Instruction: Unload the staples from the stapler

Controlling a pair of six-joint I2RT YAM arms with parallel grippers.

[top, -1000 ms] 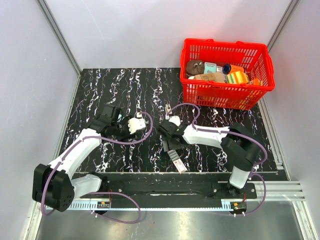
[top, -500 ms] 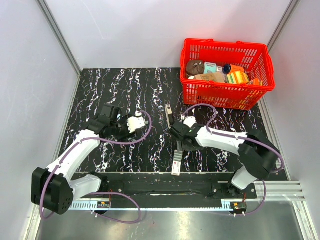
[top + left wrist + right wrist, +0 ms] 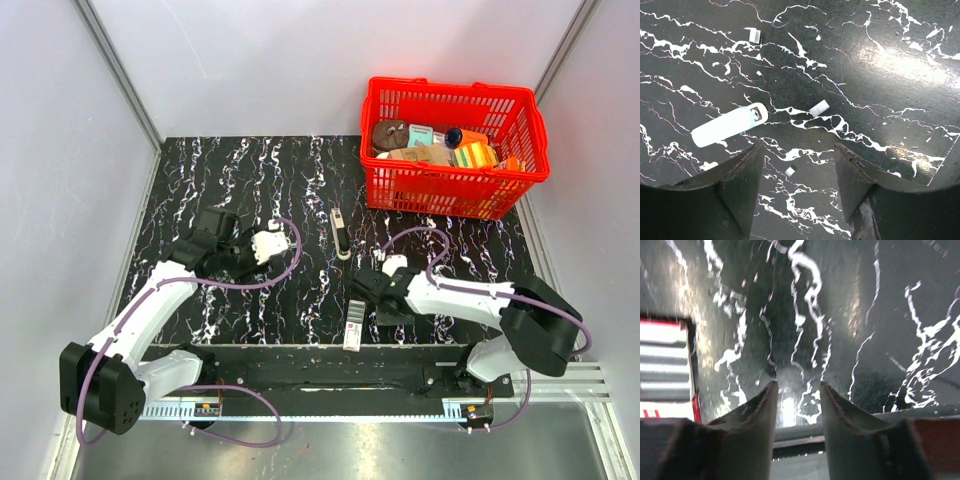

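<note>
1. The fingers (image 3: 740, 190) of the left gripper (image 3: 798, 147) stand apart, with only the table (image 3: 900, 125) between them. They hold nothing.
2. The fingers (image 3: 752, 425) of the right gripper (image 3: 797, 385) are also apart, with a narrower gap. Nothing is between them. This wrist view is blurred, so fine detail is hard to read.
3. At the left edge of the right wrist view a flat box (image 3: 662, 375) with red and white stripes is cut off by the frame. From above it lies near the front edge of the table, just beside the right gripper.
4. The stapler (image 3: 730, 125) lies flat on the table, pale top up, just beyond the left finger in the left wrist view. No finger touches it. From above it is near the middle of the table, between the two grippers.
5. Some small pale bits (image 3: 818, 108) lie on the table near the stapler. They are too small to say what they are.
6. At the far right a red basket (image 3: 455, 85) holds several items, partly hidden by its wall.
</note>
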